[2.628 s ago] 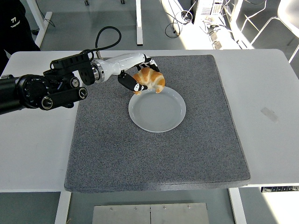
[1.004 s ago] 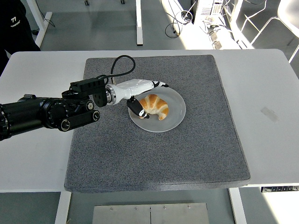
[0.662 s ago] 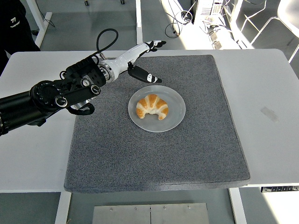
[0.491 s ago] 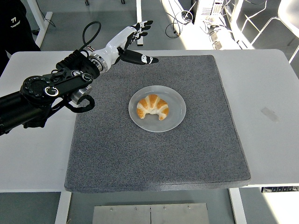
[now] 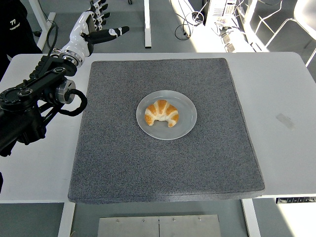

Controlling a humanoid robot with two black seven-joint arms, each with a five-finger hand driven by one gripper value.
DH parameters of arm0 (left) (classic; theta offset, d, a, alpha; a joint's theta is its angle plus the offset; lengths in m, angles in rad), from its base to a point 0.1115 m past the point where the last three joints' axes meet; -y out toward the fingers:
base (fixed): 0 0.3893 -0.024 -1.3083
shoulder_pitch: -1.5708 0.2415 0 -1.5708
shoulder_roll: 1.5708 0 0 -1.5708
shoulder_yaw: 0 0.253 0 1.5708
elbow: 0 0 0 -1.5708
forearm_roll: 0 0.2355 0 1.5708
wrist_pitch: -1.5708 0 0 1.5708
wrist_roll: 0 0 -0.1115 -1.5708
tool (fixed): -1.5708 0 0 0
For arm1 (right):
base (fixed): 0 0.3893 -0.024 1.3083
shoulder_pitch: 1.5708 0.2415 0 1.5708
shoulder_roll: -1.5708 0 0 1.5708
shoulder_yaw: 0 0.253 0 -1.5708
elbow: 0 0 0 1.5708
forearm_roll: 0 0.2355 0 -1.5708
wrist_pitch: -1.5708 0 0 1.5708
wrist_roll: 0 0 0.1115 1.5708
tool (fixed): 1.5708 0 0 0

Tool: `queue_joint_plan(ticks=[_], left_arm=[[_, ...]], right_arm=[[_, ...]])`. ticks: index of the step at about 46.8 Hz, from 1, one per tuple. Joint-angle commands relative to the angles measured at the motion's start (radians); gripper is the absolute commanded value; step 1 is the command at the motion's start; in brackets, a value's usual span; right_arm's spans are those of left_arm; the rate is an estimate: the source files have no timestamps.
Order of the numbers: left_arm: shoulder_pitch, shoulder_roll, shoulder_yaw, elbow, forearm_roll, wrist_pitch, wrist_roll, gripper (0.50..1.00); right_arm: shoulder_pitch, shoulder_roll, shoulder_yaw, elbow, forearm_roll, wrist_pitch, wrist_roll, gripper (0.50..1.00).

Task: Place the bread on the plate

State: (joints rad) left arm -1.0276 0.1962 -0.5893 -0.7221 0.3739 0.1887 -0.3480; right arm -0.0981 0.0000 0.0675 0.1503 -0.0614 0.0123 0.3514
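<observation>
My left hand is raised above the far left corner of the table, with the fingers spread and nothing between them; the thumb points to the right, over the edge of the grey mat. The bread, a croissant, lies on the white plate, a little to the left of the plate's middle, and the plate stands near the centre of the mat. I judge the task as done, so the risks from here are small. If I bring my arm low across the mat, my forearm could push the plate or knock the croissant off it, because the plate is light and only rests on the mat. The croissant sits clear of the rim, so a small bump alone should not roll it over the edge. My right hand is not visible. The mat looks rough, like felt, and I think it would stop the plate from sliding easily. It covers most of the white table, which has a small pale mark on its right part. Behind the table I see a grey floor, white table legs, cables and strong sunlight at the top right. A person in dark clothes stands at the top left corner.
</observation>
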Motion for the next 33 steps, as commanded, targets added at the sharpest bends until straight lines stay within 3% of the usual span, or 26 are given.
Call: queue_joint_plan(ticks=[1, 28, 33], left_arm=[[0.009, 0.014, -0.066, 0.003, -0.03, -0.002, -0.022, 0.969], [0.049, 0.031, -0.13, 0.041, -0.274, -0.017, -0.028, 0.969], [0.06, 0.029, -0.161, 0.075, -0.285, -0.046, -0.028, 0.969]], right_arm=[[0.0, 0.0, 0.0, 0.0, 0.0, 0.0, 0.0, 1.0], [0.003, 0.0, 0.003, 0.012, 0.0, 0.006, 0.0, 1.0], [0.008, 0.0, 0.002, 0.012, 0.0, 0.006, 0.0, 1.0]])
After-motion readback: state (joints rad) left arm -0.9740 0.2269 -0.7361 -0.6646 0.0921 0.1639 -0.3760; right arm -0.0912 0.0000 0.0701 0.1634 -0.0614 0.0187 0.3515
